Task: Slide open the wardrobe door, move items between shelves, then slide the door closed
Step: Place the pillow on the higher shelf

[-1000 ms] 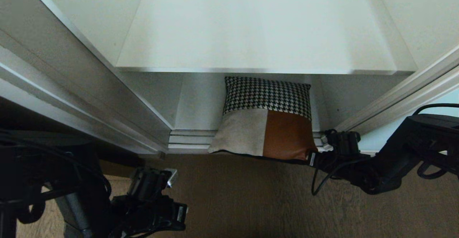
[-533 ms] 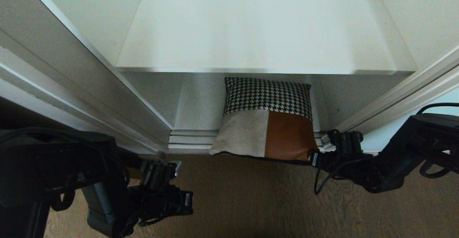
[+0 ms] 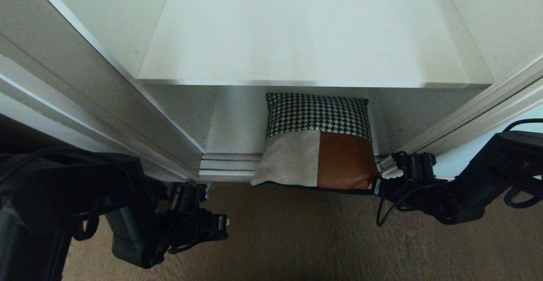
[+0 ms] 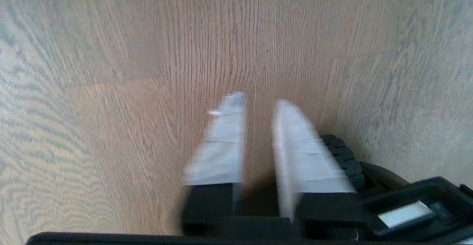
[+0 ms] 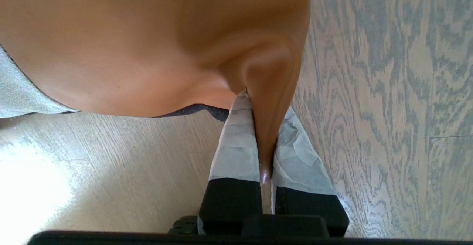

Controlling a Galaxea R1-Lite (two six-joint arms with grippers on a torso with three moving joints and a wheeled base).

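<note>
The patchwork cushion [image 3: 316,145] lies on the wardrobe's lowest white shelf [image 3: 235,124], its front edge hanging over the door track above the floor. My right gripper [image 3: 375,185] is at its front right corner; in the right wrist view the right gripper [image 5: 266,102] is shut on the rust-orange corner of the cushion [image 5: 147,45]. My left gripper [image 3: 220,223] hangs low over the floor, left of the cushion and apart from it. The left wrist view shows the left gripper [image 4: 260,100] open with only floor in the gap. The sliding wardrobe door [image 3: 530,118] stands slid aside at the right.
A broad white shelf [image 3: 305,39] spans the wardrobe above the cushion, bare on top. Silver door tracks [image 3: 225,164] run along the threshold. A grey frame post [image 3: 85,86] bounds the opening on the left. Brown wood-grain floor [image 3: 297,238] lies in front.
My left arm has come forward and inward over the floor, and its jaws have parted. The right gripper and the cushion corner have shifted slightly to the right.
</note>
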